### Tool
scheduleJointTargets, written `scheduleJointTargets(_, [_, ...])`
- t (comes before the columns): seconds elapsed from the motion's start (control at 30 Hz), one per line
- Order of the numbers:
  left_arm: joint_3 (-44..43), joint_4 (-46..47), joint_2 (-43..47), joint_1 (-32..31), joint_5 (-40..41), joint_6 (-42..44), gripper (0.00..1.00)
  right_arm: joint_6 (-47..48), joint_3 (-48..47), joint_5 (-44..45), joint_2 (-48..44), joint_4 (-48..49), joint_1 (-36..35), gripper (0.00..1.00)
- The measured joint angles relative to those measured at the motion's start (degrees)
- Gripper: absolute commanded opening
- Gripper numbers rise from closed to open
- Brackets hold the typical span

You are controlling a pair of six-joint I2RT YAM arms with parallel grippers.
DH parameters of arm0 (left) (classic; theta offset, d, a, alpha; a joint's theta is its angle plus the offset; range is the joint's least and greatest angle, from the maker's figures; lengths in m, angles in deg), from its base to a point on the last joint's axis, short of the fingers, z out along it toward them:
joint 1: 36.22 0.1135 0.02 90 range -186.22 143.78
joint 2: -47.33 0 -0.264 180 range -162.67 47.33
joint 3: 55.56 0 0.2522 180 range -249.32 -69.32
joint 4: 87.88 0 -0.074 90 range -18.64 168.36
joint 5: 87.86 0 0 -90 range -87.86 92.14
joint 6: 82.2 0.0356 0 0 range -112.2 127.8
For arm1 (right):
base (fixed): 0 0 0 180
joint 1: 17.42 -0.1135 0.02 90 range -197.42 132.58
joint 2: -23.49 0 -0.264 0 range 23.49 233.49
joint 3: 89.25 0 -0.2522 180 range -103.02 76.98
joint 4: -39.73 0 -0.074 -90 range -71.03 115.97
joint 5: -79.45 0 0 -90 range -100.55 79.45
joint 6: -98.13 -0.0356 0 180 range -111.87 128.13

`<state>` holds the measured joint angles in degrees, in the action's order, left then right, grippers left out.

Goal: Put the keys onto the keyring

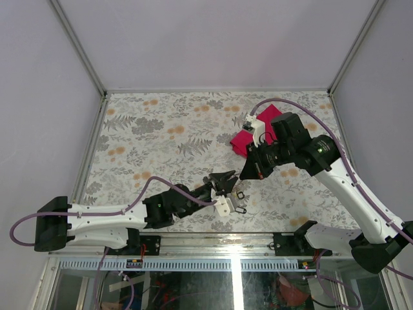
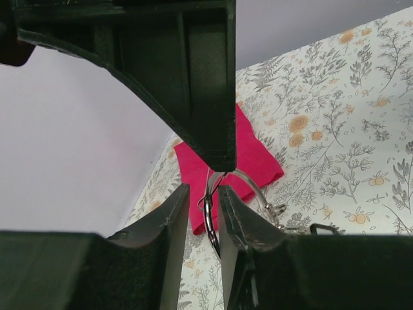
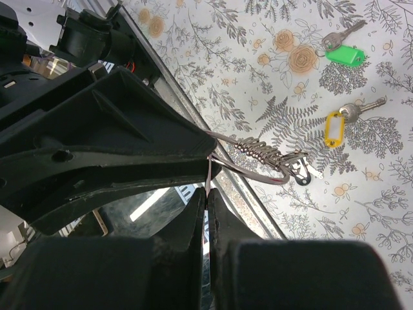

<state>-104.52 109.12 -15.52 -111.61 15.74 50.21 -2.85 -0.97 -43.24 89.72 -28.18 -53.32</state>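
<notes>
Nearest the bases, the left gripper (image 2: 203,197) has its jaws a little apart with the silver keyring (image 2: 210,216) standing edge-on between them. A sliver of gap shows on one side, so it brackets the wire without clearly pinching it. Just beyond, the right gripper (image 3: 207,194) is closed tight on the same ring's thin wire, holding it above the floral table (image 1: 168,129), where a yellow-tagged key (image 3: 334,127) and a green-tagged key (image 3: 344,55) lie loose, apart from the ring; farthest back lies a red cloth (image 1: 248,137).
</notes>
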Motion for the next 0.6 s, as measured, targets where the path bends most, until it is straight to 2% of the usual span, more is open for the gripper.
scheduleJointTargets(0.17, [-0.55,-0.20,-0.35,-0.31,-0.94,0.11,0.19,-0.02,0.02,0.00,0.00,0.39,0.00,0.00])
scheduleJointTargets(0.4, [-0.70,-0.63,-0.52,-0.44,-1.81,0.15,0.00,-0.04,0.02,0.07,0.00,0.42,0.00,0.02])
scheduleJointTargets(0.6, [-0.76,-0.55,-0.50,-0.44,-1.14,-0.85,0.00,-0.61,0.13,0.28,-0.79,1.14,0.00,0.34])
